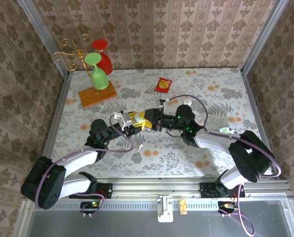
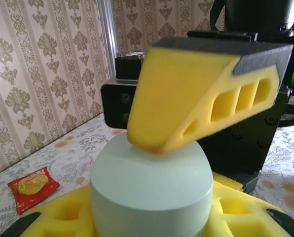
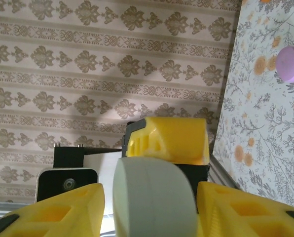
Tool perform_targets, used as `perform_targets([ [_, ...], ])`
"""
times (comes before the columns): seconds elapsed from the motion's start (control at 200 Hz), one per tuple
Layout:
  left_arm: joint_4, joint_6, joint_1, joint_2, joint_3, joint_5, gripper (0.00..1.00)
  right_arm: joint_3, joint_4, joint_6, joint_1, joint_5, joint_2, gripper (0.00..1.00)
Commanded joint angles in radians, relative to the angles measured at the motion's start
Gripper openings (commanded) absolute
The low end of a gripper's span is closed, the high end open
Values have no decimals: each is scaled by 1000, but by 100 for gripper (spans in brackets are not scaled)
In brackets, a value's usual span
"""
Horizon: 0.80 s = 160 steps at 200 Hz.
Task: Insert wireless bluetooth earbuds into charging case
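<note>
2 arms meet over the middle of the counter (image 1: 211, 98), their 2 pincers facing each other tip to tip. 2 cases are in sight.

1 is the pale charging case (image 2: 149, 192), a smooth, rounded, greenish-white plastic shape. The left pincer (image 1: 135, 122) is clamped on it, with a yellow finger on either side of its lower part. The right pincer (image 3: 152, 212) comes at the same case from the opposite side. 1 yellow finger (image 2: 186, 94) rests its tip on the case's top, and in the right wrist view the case sits between both fingers. Whether they squeeze it or merely stand around it I cannot tell.

The other is 1 lilac case (image 3: 292, 64), lying on the counter well apart from the right pincer.

The earbuds (image 1: 227, 131) show as a small cluster of pale whitish-green bits on the counter, behind the right pincer and just beside its arm. They are too small to count. 1 tiny whitish speck (image 1: 138, 146) lies on the near side of the left pincer, and what it is cannot be told.

1 red-and-yellow packet (image 1: 163, 84) lies flat beyond the pincers, toward the far wall. Far off beyond the left pincer stand 2 glasses, foot up, 1 red glass (image 1: 104, 61) and 1 green glass (image 1: 99, 78), by 1 wooden base (image 1: 97, 97) with 1 gold wire rack (image 1: 70, 52)
</note>
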Motion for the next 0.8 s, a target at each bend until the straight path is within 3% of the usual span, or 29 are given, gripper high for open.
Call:
perform_targets([
  [0.0, 7, -4, 5, -20, -16, -2, 25, -1, 129, 53, 3, -18, 2, 39],
  [0.175, -2, 3, 5, -21, -21, -31, 27, 0, 135, 58, -1, -19, 18, 27],
  [0.25, -8, 3, 5, -19, -21, -27, 34, -3, 147, 54, -6, -7, 25, 26],
  [0.29, -20, 4, 5, -20, -21, -29, 43, -3, 137, 43, -13, -6, 29, 26],
  [0.375, -57, 15, 5, -39, -31, -61, 76, -3, 81, -6, -41, 12, 30, 27],
  [0.535, -292, 123, -9, -102, -36, -200, 98, 18, -165, -186, -109, 116, 38, 28],
  [0.795, -468, 201, -40, -83, -22, -409, 100, 184, -414, -358, -196, 301, 223, 28],
])
